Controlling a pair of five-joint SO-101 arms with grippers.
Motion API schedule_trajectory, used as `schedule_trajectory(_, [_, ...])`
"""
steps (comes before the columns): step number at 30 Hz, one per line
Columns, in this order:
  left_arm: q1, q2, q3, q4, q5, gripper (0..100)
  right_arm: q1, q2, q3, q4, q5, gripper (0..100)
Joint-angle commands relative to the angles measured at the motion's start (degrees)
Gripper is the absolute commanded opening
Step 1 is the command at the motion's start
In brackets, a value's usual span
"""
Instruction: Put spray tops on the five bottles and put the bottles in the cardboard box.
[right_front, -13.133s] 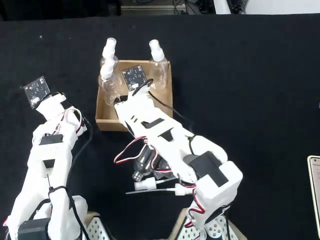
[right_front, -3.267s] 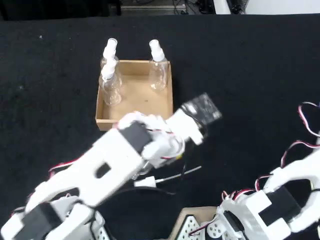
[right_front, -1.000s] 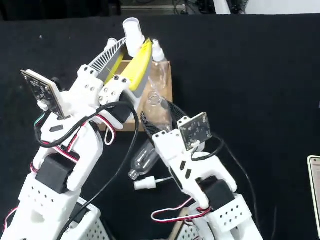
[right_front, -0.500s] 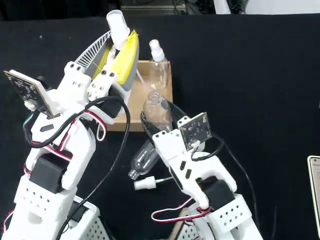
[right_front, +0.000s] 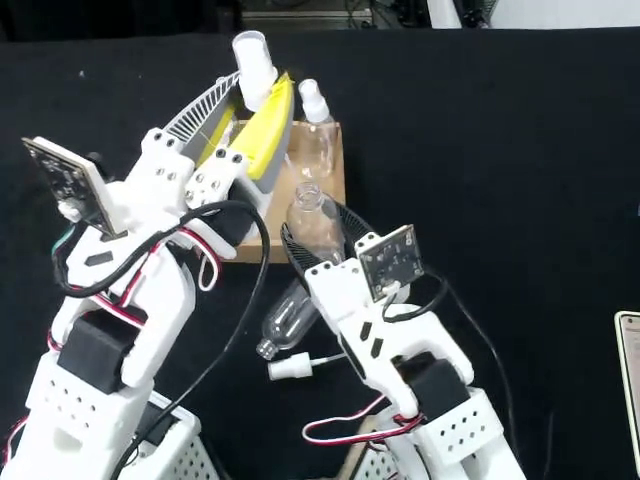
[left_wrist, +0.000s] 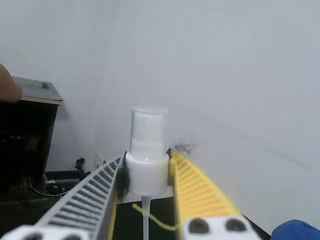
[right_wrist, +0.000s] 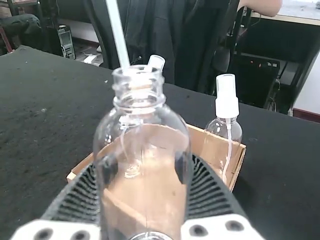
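My left gripper (right_front: 250, 88) is shut on a white spray top (right_front: 252, 55), held high over the cardboard box (right_front: 335, 180). In the left wrist view the spray top (left_wrist: 146, 150) sits between the grey and yellow fingers with its tube hanging down. My right gripper (right_front: 315, 238) is shut on an open clear bottle (right_front: 312, 215), upright at the box's near edge. In the right wrist view the tube (right_wrist: 117, 35) slants down to the neck of that bottle (right_wrist: 142, 150). A capped bottle (right_wrist: 226, 120) stands in the box (right_wrist: 239, 155).
A second open bottle (right_front: 287, 318) lies on the black table beside the right arm, with a loose spray top (right_front: 292, 367) just in front of it. A flat white object (right_front: 629, 360) lies at the table's right edge.
My left gripper has picked up the spray top and raised it high. The right arm has picked up its bottle and raised it.
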Motion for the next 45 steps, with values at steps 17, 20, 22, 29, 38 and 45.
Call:
schedule_trajectory(17, [1.27, 2.90, -3.56, 0.09, -0.62, 7, -0.26, -1.54, 0.04, -1.76, 0.18, 1.1])
schedule_trajectory(20, [1.27, 6.95, -4.88, 0.35, -0.70, 7, -0.26, -1.54, 0.04, -1.76, 0.18, 1.1])
schedule_trajectory(22, [1.27, 8.53, -5.58, 0.44, -0.70, 7, -0.26, -1.54, 0.04, -1.76, 0.18, 1.1])
schedule_trajectory(29, [1.36, 7.74, -5.23, 0.62, -0.70, 7, -0.26, -1.54, 0.04, -1.76, 0.18, 1.1])
schedule_trajectory(38, [5.76, 7.47, -7.34, 6.95, -5.36, 16, -0.26, -1.54, 0.04, -1.76, 0.18, 1.1])
schedule_trajectory(45, [6.73, 7.38, -11.38, 12.40, -7.82, 16, -0.18, -1.54, 0.04, -1.76, 0.18, 1.1])
